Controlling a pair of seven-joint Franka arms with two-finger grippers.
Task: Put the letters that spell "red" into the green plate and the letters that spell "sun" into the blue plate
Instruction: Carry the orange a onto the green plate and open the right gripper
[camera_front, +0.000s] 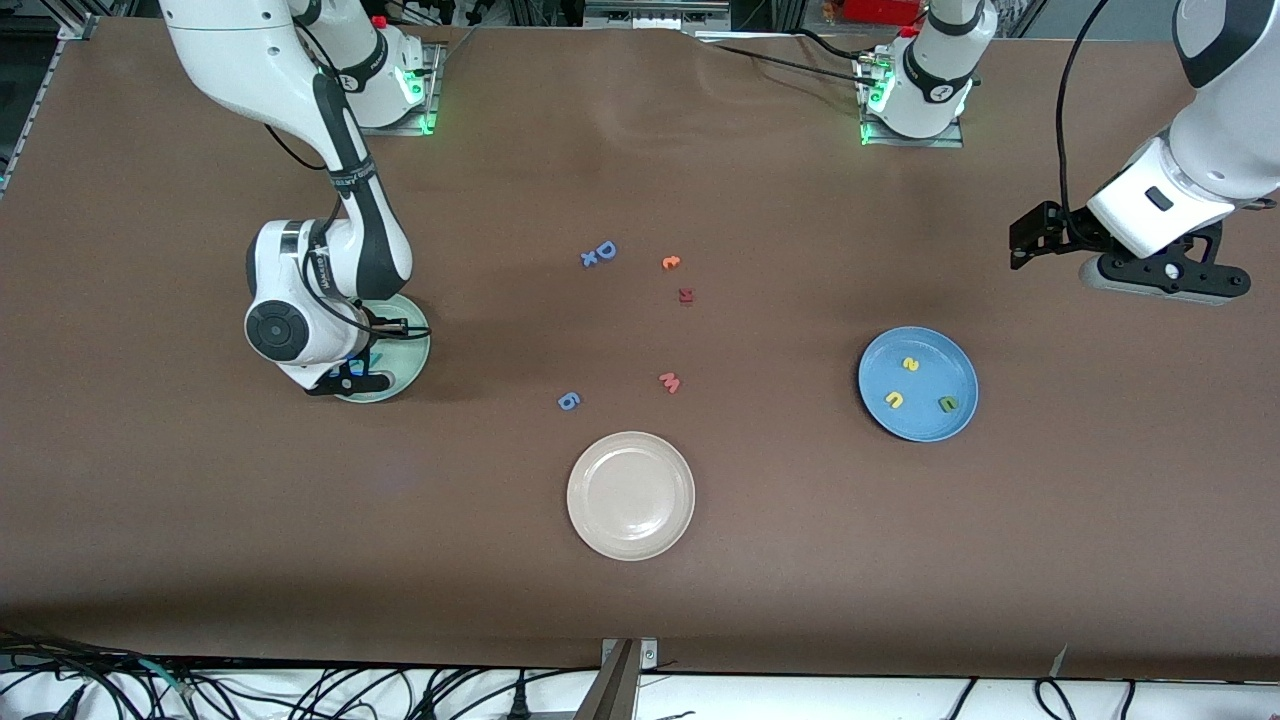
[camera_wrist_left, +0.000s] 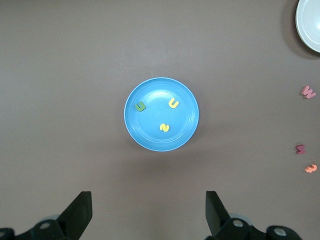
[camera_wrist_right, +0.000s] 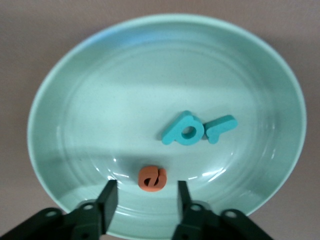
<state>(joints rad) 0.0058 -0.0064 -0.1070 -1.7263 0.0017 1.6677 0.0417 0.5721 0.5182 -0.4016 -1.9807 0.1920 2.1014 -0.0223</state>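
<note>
My right gripper (camera_wrist_right: 146, 189) hangs low over the green plate (camera_wrist_right: 65, 100), open. The orange "e" (camera_wrist_right: 152, 179) lies flat on the plate just off its fingertips, touching neither finger. The teal "d" (camera_wrist_right: 184, 131) and teal "r" (camera_wrist_right: 221, 128) lie side by side near the plate's middle. In the front view the right gripper (camera_front: 355, 378) covers much of the green plate (camera_front: 408, 360). The blue plate (camera_front: 925, 420) holds the yellow "s" (camera_front: 910, 364), a yellow arch (camera_front: 894, 400) and a green arch (camera_front: 946, 404). My left gripper (camera_wrist_left: 148, 205) waits open, high over bare table beside the blue plate (camera_wrist_left: 150, 130).
A cream-white plate (camera_front: 630, 495) sits nearest the front camera, mid-table. Loose letters lie in the middle: a blue "D" (camera_front: 604, 250), an orange curly letter (camera_front: 670, 262), a dark red letter (camera_front: 686, 295), a pink "w" (camera_front: 670, 382) and a blue "6" (camera_front: 568, 401).
</note>
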